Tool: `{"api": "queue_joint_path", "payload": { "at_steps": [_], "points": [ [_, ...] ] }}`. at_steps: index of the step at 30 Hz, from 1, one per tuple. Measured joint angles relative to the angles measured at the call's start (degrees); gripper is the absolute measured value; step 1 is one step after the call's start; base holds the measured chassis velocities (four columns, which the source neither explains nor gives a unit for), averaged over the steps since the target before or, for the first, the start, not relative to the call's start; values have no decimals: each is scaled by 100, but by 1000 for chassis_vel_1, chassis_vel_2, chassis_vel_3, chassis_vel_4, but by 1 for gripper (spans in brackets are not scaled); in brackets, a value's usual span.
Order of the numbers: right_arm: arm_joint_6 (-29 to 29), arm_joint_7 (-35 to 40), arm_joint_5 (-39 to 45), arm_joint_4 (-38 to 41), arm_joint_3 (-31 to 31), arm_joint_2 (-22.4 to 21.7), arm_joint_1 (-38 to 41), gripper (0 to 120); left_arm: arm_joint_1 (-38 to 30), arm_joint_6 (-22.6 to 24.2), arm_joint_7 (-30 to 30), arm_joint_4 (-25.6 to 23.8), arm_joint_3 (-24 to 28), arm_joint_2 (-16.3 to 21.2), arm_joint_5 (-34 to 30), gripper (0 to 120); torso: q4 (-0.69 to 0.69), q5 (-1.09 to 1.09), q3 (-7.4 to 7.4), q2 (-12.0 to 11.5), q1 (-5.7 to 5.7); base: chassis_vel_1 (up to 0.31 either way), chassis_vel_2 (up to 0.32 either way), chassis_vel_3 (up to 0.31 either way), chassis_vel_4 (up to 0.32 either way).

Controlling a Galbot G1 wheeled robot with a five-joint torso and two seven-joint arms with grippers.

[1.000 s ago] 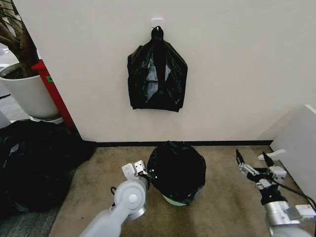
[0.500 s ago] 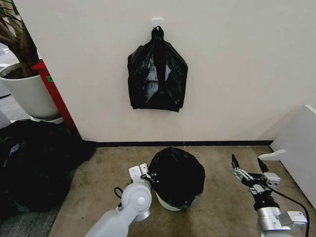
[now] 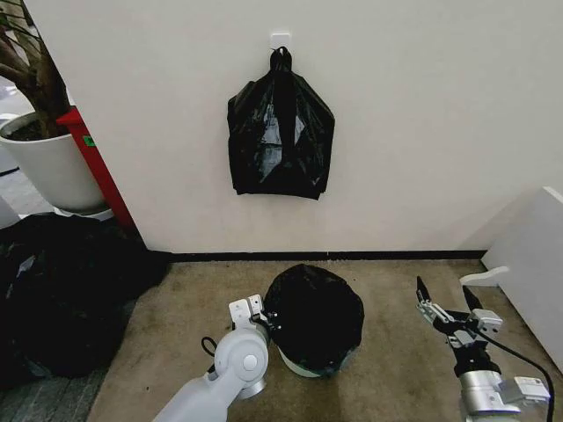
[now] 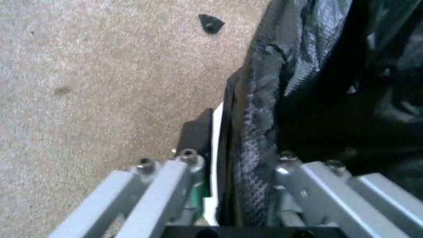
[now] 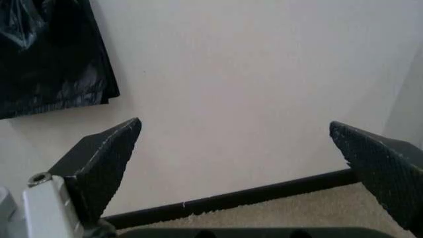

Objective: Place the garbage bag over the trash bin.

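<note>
Black bag bundle point(image 3: 281, 127) hangs on the wall point(image 3: 422, 114); plant pot point(image 3: 48, 158) nearby.

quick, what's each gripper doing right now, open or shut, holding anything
Left gripper: slightly open and opening around the garbage bag at the trash bin rim.
Right gripper: open, holding nothing, off to the bin's right.

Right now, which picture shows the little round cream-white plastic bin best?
The head view: the little round cream-white plastic bin peeks out below the glossy black plastic bag draped over it. The left wrist view catches a sliver of white rim; the right wrist view faces the wall.
</note>
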Motion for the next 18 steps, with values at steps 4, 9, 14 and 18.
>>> {"api": "queue_joint_path", "payload": {
  "at_steps": [4,9,14,18],
  "points": [
    [2,1,17,29,0,14,-33,100,9,-15,10,-72,-21,15,-10,38,0,0,0,0,0,0,0,0,0],
    [7,1,62,50,0,16,-44,100,115,-18,-55,-228,-55,88,-38,58,0,0,0,0,0,0,0,0,0],
    [2,2,74,78,-12,13,-34,100,216,-12,-76,-399,-149,194,-128,73,0,0,0,0,0,0,0,0,0],
    [-6,2,67,99,-55,19,-15,100,317,-13,43,-571,-285,271,-273,88,1,0,0,0,0,0,0,0,0]
  ]
}}
